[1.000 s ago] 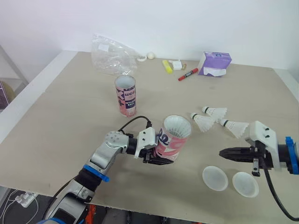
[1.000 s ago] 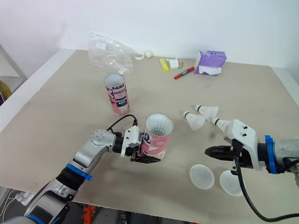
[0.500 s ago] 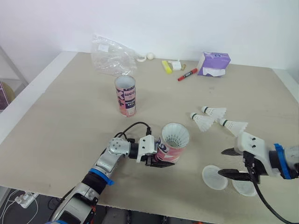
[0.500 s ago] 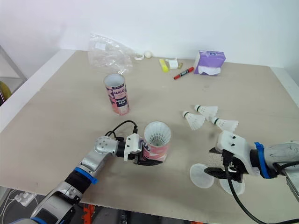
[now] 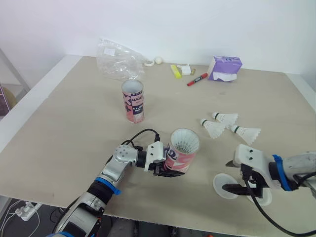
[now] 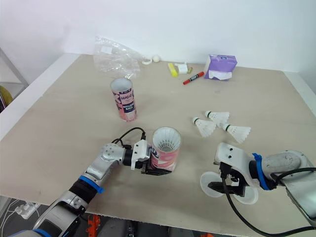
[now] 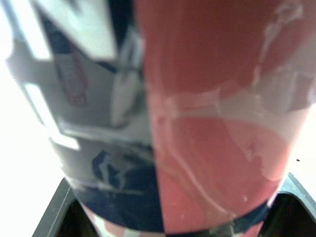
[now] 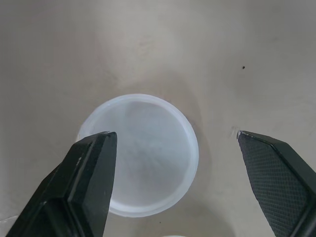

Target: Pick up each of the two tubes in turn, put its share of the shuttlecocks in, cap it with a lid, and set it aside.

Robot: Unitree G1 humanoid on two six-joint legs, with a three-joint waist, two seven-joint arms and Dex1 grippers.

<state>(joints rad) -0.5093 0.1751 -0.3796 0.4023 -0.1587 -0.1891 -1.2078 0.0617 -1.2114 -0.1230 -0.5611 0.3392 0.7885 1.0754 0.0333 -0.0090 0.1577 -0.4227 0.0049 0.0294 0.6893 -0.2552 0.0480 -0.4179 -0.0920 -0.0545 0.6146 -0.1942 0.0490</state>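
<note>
Three shuttlecocks (image 5: 216,128) lie far of the translucent lid (image 8: 140,153); right gripper (image 8: 175,134) spread over it. Left gripper (image 5: 170,170) clamps the pink, filled tube (image 5: 180,152).

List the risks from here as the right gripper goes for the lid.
1. The lid lies flat on the table, off-centre under the open right gripper; it may slide rather than be gripped.
2. The second lid sits close beside it near the table edge and could get knocked off.
3. The left gripper holds the tilted tube low down; capping pressure might twist it.
</note>
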